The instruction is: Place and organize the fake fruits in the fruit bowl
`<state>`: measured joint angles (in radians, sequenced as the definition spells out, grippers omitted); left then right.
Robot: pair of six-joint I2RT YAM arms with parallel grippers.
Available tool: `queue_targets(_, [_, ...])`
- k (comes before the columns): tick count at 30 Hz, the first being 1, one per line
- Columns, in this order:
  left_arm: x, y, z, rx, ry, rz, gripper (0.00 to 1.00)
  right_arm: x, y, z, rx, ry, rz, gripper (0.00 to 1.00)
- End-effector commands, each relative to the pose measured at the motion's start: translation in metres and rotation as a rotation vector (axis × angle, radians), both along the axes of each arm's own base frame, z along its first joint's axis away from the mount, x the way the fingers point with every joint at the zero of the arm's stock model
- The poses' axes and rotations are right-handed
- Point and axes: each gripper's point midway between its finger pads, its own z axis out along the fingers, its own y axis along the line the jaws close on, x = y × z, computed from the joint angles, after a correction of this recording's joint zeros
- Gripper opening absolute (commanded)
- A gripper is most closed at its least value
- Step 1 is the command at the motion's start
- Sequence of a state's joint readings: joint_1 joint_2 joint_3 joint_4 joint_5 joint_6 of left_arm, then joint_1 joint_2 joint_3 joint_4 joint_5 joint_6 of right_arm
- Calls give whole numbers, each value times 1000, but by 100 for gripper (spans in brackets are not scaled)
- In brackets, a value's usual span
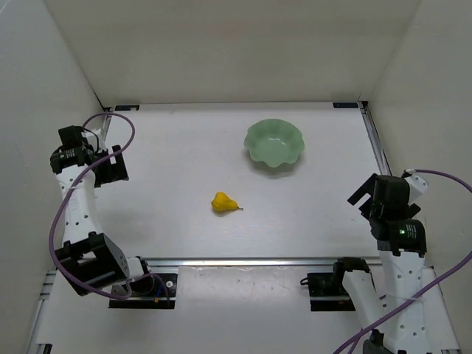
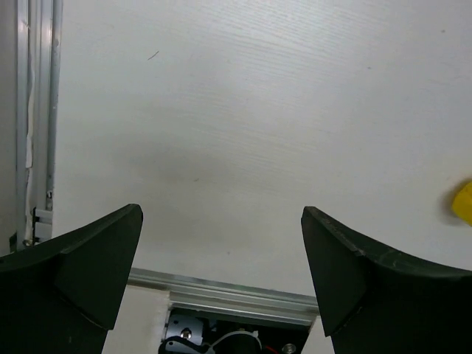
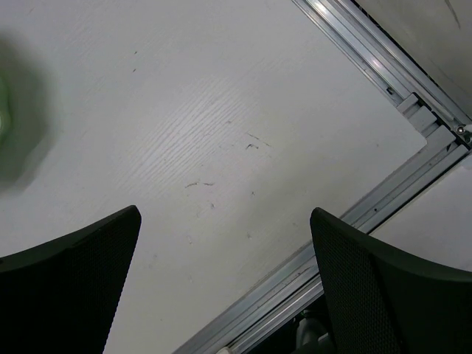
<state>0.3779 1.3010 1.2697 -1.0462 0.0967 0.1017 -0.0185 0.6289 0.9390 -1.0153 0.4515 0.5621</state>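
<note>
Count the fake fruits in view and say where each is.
1. The small glossy yellow pear-shaped plastic fruit lies on the white table near its middle, apart from the pale mint-green scalloped bowl, whose inside looks empty. None appears hidden.

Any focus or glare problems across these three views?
Top view: even light, pear and bowl sharp, only faint shadows. Left wrist: pear a cropped, soft yellow patch at the right edge. Right wrist: bowl a green blur at the left edge; rail glints.
</note>
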Motion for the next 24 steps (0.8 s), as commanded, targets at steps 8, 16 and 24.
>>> queue_targets(8, [29, -137, 53, 378, -137, -790, 100, 24, 21, 5, -24, -31, 237, 100])
queue_targets(16, [-23, -319, 16, 615, -80, -1641, 100, 30, 36, 5, 15, -43, 315, 100])
queue_targets(24, [-33, -354, -70, 666, 87, -1938, 100, 6, 28, 9, 4, -77, 255, 100])
